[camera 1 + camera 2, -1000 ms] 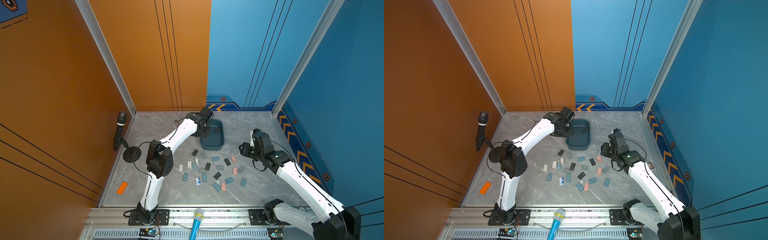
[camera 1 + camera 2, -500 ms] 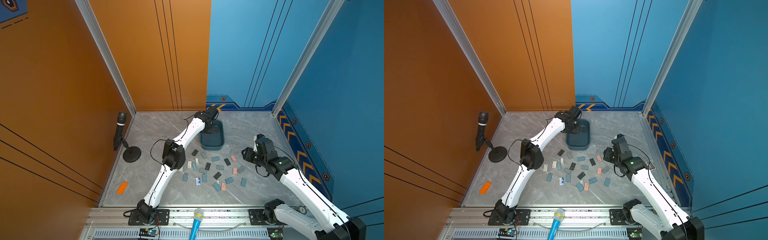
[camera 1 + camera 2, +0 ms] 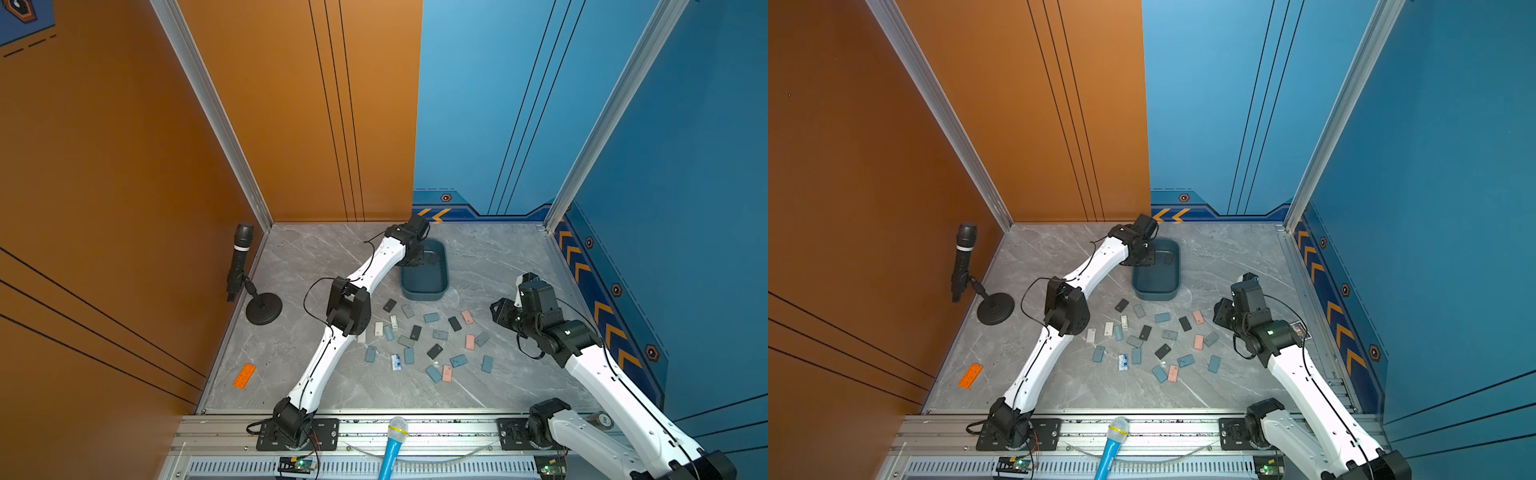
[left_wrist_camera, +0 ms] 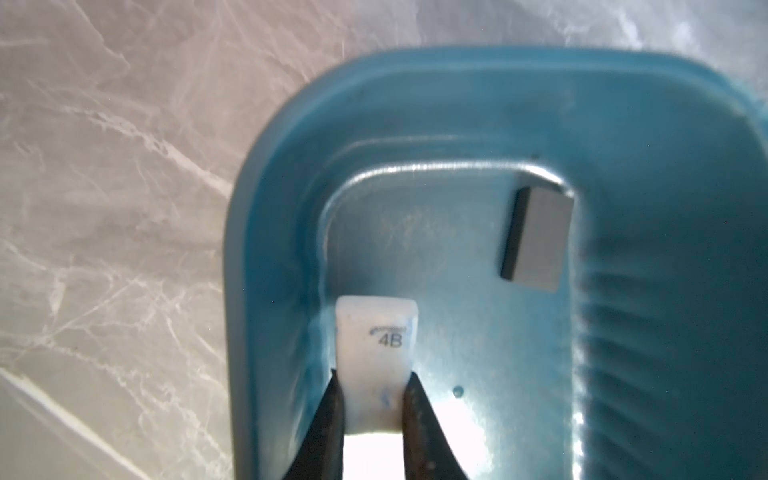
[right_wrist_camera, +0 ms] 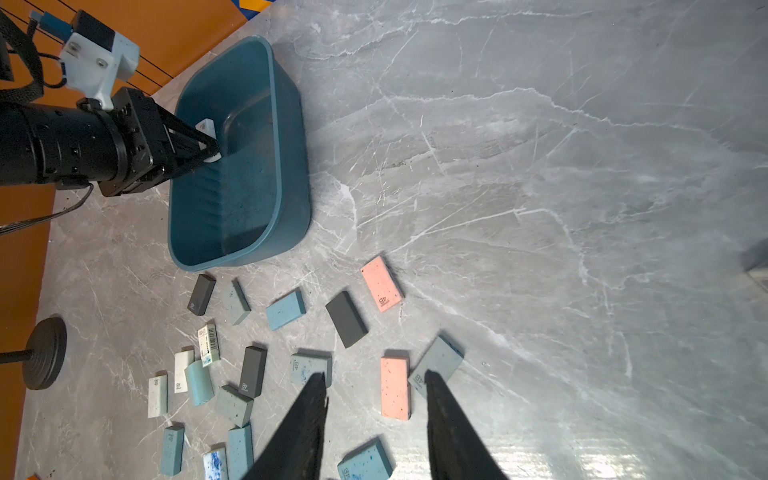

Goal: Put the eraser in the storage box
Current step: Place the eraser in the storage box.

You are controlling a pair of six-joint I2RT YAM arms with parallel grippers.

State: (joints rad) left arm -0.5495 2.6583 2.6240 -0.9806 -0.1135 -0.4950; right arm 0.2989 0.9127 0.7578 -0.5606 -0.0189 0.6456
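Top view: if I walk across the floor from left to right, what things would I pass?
Black microphone → storage box → pink eraser nearest the box → right robot arm.

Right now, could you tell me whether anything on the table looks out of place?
Only the orange strip: it lies alone by the orange wall, far from the scattered erasers. One white eraser is smeared blue. Nothing looks spilled or broken.
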